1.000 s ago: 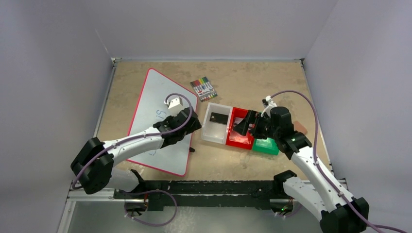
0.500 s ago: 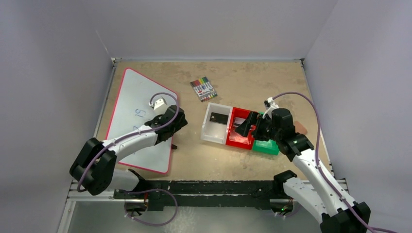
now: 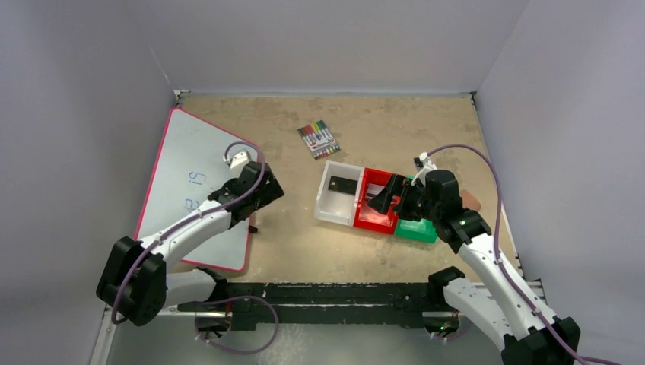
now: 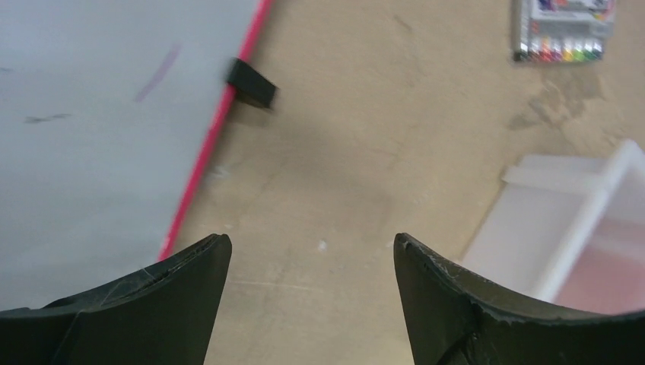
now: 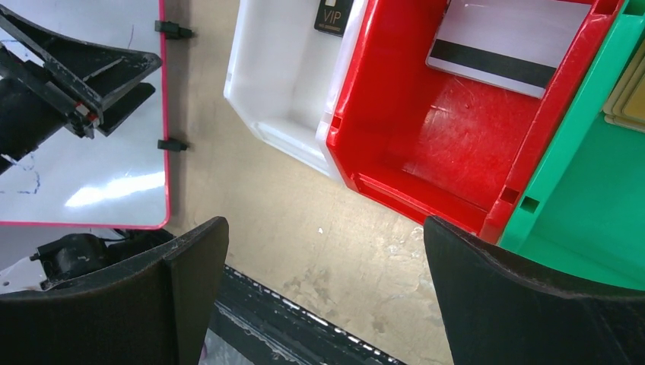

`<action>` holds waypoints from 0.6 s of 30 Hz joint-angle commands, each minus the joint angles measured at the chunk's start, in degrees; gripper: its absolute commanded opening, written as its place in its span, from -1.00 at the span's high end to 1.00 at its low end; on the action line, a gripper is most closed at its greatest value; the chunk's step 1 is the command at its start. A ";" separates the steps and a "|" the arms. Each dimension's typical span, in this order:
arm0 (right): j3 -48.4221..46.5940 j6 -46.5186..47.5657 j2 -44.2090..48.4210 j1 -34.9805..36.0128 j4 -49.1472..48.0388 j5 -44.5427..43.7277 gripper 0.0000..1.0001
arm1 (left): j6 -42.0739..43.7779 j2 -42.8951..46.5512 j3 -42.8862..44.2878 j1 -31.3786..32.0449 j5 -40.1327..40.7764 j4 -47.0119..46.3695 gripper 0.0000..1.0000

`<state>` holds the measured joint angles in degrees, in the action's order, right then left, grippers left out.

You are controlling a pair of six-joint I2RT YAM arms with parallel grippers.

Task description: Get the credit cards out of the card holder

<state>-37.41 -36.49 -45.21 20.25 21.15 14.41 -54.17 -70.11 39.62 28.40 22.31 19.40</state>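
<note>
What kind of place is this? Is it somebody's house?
Probably a robot lab's test booth, not a house: a left arm and right arm bolted to a table, plain grey walls closing it in, and a whiteboard and plastic bins set out as props.

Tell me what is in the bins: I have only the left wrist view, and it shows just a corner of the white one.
Observer: The white bin holds one black card marked VIP.
Operator: And the red one next to it?
Observer: The red bin holds a silver-grey card with a dark stripe.
Operator: Where is the other arm?
Observer: The right gripper hangs open above the red bin, holding nothing.
</note>
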 commanded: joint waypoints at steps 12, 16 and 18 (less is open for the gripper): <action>-1.97 -0.36 0.46 0.18 0.07 -0.82 -1.00 | -8.38 -7.83 -1.59 5.89 7.81 0.64 -0.72; -2.32 -0.08 0.87 0.23 0.64 -1.31 -1.00 | -7.79 -5.66 -5.37 -3.70 6.58 0.96 -0.76; -2.39 0.01 0.90 0.23 0.86 -1.32 -1.00 | -6.90 -3.81 -6.42 -7.24 7.41 1.23 -0.77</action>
<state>-37.41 -36.86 -45.28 20.25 21.23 14.28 -61.06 -77.58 36.12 28.45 25.02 18.46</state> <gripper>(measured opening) 0.998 0.875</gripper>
